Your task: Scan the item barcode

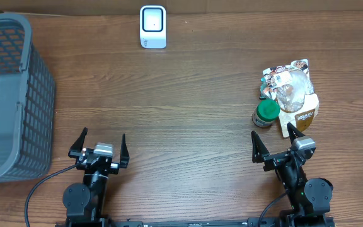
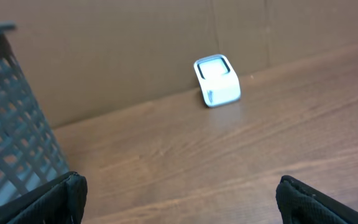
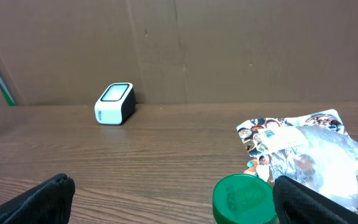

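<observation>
Green-lidded jar stands well right of white scanner.

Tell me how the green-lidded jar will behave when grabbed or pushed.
The green-lidded jar looks rigid, so it should keep its shape in a grip. Upright and round, it may tip if pushed near the lid, then roll. The crinkled bags beside it would probably shift too.
</observation>
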Controlling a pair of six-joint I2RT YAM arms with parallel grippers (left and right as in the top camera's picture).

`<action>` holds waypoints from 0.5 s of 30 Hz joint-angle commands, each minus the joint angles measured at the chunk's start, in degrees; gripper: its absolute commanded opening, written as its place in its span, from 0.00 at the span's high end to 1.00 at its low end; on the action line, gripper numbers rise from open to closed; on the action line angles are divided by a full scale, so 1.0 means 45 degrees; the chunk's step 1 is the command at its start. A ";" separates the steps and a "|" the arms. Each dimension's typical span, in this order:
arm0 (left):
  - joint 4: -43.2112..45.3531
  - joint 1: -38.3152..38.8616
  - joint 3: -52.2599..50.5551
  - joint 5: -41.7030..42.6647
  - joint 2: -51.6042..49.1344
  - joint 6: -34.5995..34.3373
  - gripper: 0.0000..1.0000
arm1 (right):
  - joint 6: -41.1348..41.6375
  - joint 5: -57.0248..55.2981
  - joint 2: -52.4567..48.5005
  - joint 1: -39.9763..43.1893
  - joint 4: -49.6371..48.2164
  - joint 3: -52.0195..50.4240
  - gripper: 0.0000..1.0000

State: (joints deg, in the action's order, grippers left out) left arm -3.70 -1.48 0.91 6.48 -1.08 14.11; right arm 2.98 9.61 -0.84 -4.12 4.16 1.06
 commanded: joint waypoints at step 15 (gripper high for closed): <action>-0.0019 0.0039 -0.0141 0.0219 0.0189 -0.0228 0.00 | -0.0010 -0.0121 0.0151 0.0000 -0.0044 -0.0136 0.00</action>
State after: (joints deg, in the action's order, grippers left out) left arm -3.84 -1.48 0.67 6.74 -0.97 13.72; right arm 2.98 9.61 -0.84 -4.12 4.19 1.06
